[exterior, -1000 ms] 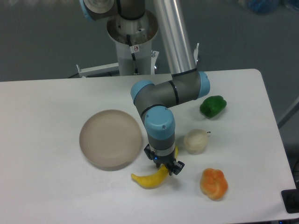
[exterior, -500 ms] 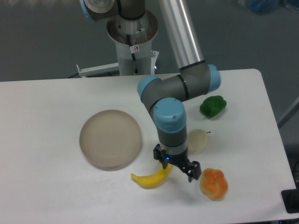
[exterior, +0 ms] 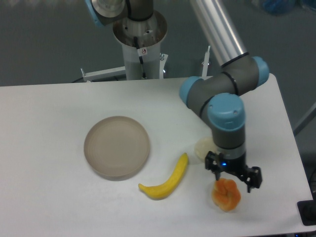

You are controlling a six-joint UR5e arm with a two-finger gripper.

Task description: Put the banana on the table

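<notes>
The yellow banana (exterior: pixel 166 180) lies flat on the white table (exterior: pixel 49 197), just right of the beige plate and apart from it. My gripper (exterior: pixel 233 174) is open and empty. It hangs to the right of the banana, over the lumpy orange fruit (exterior: pixel 226 194), well clear of the banana.
A round beige plate (exterior: pixel 117 146) sits left of the banana. A pale cream round fruit (exterior: pixel 203 148) is partly hidden behind my wrist. The arm hides the back right part of the table. The table's right edge is close to the gripper.
The gripper opened and let go of the banana, then moved right, away from it, to above the orange fruit. The banana stays on the table.
</notes>
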